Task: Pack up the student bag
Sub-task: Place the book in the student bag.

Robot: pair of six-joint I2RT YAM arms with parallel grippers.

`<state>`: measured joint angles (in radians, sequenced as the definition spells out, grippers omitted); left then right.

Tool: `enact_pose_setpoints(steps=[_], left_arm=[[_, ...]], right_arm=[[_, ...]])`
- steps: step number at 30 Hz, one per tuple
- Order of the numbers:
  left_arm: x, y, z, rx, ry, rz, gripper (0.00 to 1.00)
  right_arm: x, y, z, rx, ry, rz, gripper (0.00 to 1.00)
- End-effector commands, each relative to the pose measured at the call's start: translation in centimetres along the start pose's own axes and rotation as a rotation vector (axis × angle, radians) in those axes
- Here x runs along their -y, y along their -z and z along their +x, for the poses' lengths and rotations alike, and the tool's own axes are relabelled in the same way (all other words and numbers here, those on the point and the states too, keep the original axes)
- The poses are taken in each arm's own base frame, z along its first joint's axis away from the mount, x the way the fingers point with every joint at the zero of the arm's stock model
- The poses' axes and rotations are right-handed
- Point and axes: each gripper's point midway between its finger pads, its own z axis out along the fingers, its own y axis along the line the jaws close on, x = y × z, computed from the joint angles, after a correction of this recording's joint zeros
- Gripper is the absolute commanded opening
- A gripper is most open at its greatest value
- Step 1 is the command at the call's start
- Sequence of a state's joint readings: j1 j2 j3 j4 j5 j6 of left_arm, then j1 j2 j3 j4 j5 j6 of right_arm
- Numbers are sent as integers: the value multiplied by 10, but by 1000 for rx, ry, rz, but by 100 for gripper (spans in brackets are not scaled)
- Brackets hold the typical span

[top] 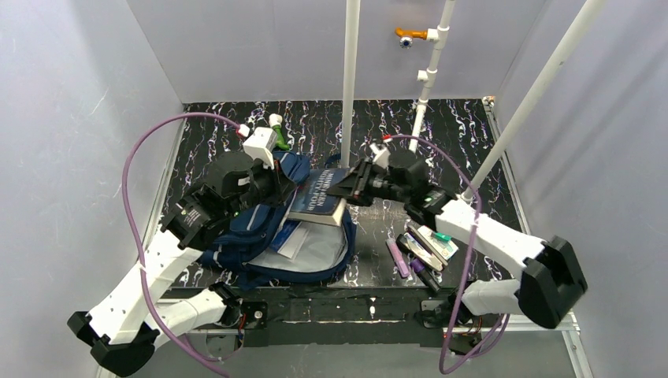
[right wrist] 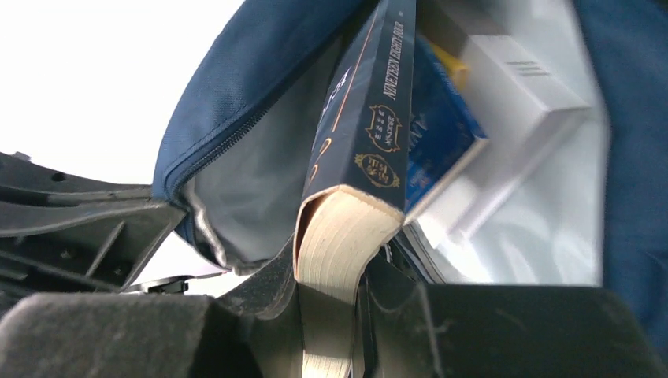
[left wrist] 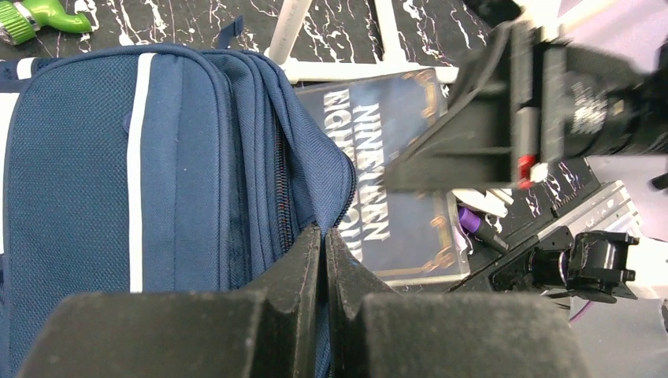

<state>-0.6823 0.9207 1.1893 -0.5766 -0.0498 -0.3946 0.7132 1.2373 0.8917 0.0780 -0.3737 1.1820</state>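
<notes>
I see left gripper pinching the bag rim; right gripper clamps a book partly inside, beside a white box.

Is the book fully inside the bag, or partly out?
Partly out. The book reaches into the open student bag, but its near end sticks out, clamped by the right gripper.
</notes>
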Motion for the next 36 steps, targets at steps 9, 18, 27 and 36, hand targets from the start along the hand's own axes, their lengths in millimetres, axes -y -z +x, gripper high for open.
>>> enact_pose_setpoints(steps=[9, 18, 27, 36], left_arm=[[24, 12, -46, 88, -27, 79, 0], [7, 13, -26, 41, -71, 22, 0], [-14, 13, -22, 70, -104, -67, 0], [-31, 7, -24, 62, -86, -179, 0]], right_arm=[[-73, -109, 15, 356, 317, -297, 1], [-1, -182, 40, 281, 450, -97, 23], [34, -128, 42, 168, 680, 144, 78], [95, -55, 52, -92, 1060, 361, 97]])
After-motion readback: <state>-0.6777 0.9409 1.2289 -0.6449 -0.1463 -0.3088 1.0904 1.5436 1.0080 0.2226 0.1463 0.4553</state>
